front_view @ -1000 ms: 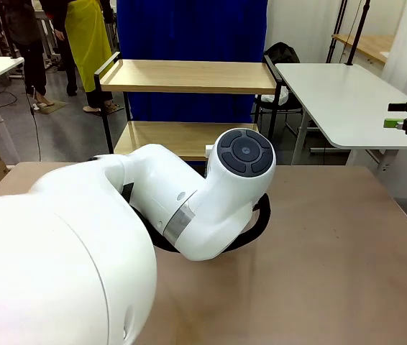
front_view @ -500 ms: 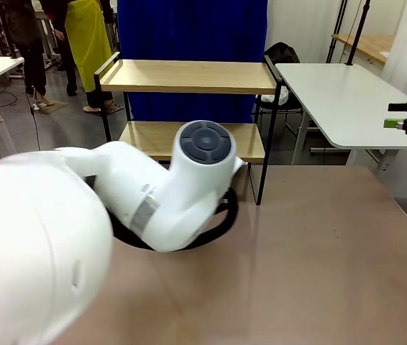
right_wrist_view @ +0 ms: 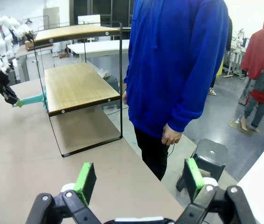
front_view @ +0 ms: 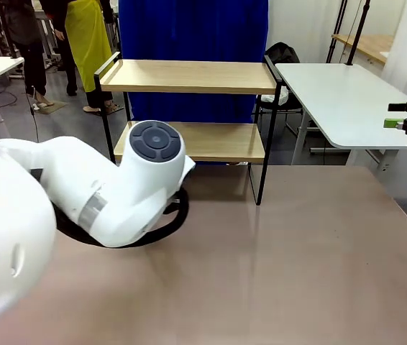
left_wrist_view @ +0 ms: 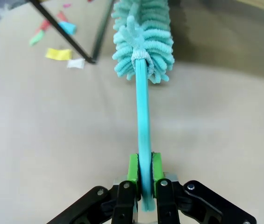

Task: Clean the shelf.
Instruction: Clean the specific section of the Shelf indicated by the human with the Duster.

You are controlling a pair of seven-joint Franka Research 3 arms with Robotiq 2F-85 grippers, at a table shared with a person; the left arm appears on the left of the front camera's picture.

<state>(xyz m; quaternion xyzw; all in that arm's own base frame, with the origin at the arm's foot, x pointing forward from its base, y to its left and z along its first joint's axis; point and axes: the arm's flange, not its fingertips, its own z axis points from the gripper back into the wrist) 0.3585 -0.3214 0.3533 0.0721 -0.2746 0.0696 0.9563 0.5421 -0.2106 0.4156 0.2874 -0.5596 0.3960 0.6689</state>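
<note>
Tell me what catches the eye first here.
The left arm bulks white across the near left of the front view, before the shelf. The left gripper is shut on a teal duster, its fluffy head near coloured paper scraps. A person in blue stands behind the shelf.

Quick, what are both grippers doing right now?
Left gripper: closed on the duster handle.
Right gripper: open, holding nothing.
</note>
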